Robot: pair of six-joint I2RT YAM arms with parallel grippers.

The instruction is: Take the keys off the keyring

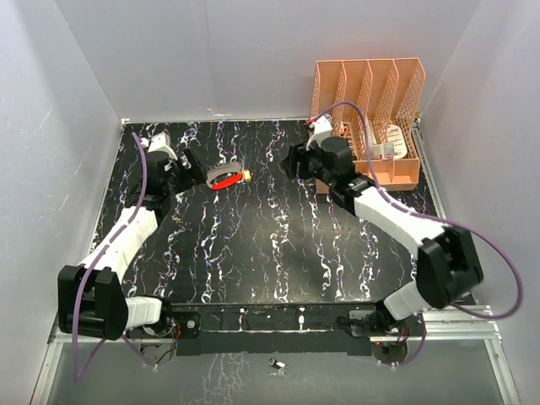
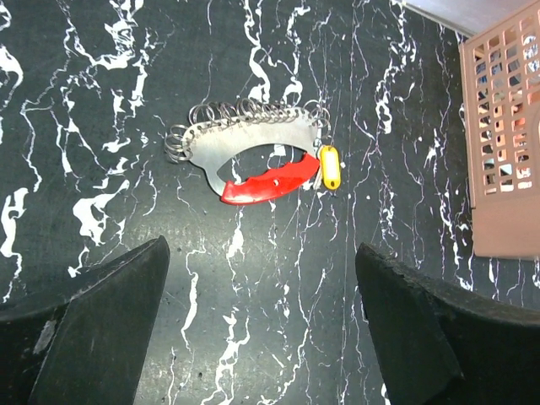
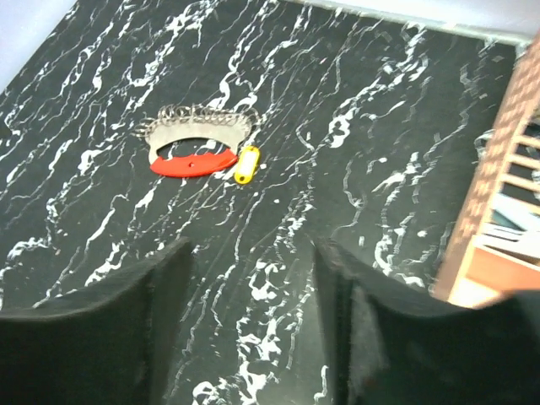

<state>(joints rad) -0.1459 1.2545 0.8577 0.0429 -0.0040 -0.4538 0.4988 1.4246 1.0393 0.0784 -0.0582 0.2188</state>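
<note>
Black marble-patterned table top (image 1: 253,245) with white veining, bearing all items. Black two-finger left gripper (image 1: 187,159), upper left of the overhead view: claw released, jaws spread wide, nothing between them. Pale silvery curved metal keyring (image 2: 253,143) with a fan of small wire loops along its upper edge, lying flat on the table just right of the left gripper and apart from it; it sits upper centre in the left wrist view. Long curved red handle grip, against the keyring's lower edge. Small oval yellow key (image 2: 330,167) tag, at the keyring's right end, touching the red grip's tip. Black two-finger right gripper (image 1: 291,159), right of centre in the overhead view, well apart from the keyring: claw closing, jaws parted and empty. Peach-orange perforated plastic file rack (image 1: 371,101) with upright dividers, upper right, beside the right gripper.
</note>
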